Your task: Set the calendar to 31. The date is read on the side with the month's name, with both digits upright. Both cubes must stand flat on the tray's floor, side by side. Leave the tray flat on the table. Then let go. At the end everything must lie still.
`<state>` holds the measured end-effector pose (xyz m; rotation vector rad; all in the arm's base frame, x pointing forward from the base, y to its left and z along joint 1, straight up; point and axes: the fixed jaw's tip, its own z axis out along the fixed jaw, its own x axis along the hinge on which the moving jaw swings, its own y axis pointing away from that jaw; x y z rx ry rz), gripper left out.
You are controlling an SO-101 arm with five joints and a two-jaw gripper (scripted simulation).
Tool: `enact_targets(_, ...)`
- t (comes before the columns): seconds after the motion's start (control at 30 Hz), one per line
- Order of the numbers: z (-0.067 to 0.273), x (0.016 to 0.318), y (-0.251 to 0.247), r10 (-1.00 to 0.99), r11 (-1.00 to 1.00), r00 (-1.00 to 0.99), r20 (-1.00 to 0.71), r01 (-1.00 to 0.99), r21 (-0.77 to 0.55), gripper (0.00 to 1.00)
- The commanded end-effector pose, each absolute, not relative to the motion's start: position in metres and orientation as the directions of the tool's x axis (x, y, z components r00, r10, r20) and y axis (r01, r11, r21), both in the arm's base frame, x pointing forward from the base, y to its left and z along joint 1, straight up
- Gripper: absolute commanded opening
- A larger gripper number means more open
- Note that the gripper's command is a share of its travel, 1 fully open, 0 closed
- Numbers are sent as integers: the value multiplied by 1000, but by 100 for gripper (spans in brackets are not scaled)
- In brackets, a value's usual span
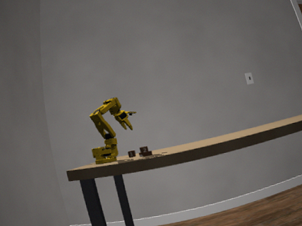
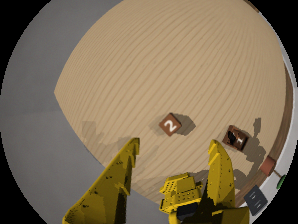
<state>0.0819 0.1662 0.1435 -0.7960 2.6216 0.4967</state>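
Observation:
My gripper point(image 1: 132, 120) point(image 2: 174, 144) is open and empty. It hangs high above the table point(image 1: 228, 138) point(image 2: 133, 63). A brown cube point(image 1: 144, 149) point(image 2: 170, 124) with a white 2 on top stands alone on the bare table, below and just ahead of my fingertips. A second, darker cube point(image 1: 131, 153) point(image 2: 234, 137) showing a 1 stands apart from it, by my right finger in the wrist view. A brown piece point(image 2: 269, 164) at the right rim may be the tray; it is mostly cut off.
The arm's yellow base point(image 1: 105, 153) stands near the table's left end. A dark flat plate point(image 2: 256, 197) with white marks lies at the lower right of the wrist view. The table edge runs close behind the base.

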Motion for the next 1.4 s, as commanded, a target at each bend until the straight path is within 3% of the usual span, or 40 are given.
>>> enact_targets(0.0,152,85,174,-319,826,-849,-420,-467,315,35)
enact_targets(0.6,152,92,181,64,884,-967,-247,-60,464,35)
enact_targets(1.37,150,94,183,142,879,-969,-201,30,477,35)
